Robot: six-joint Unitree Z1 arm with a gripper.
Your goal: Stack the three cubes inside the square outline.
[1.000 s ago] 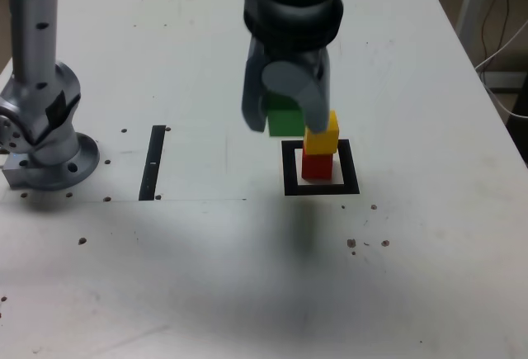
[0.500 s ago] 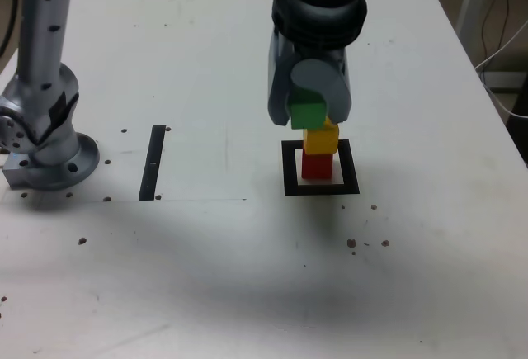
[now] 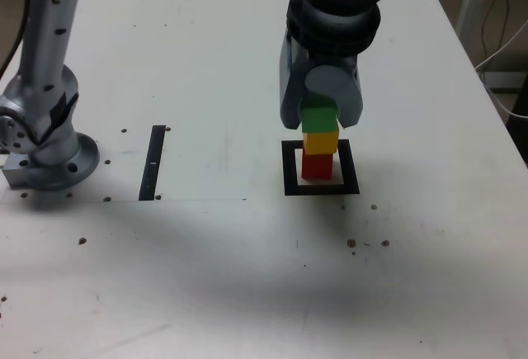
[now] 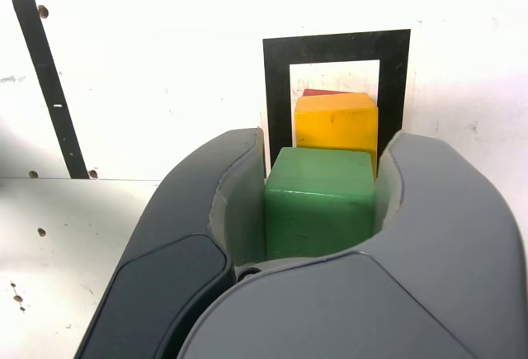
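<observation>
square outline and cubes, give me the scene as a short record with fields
base: red cube, inside the square outline
middle: yellow cube, on the red cube
top: green cube, between the fingers of the gripper
gripper state: shut on the green cube
green cube contact with yellow cube: cannot tell; in the exterior view it lines up above it, in the wrist view it overlaps it
other marking: black strip, to the exterior view's left of the outline

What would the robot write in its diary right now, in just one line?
gripper: shut on green cube | yellow cube: on red cube
</observation>
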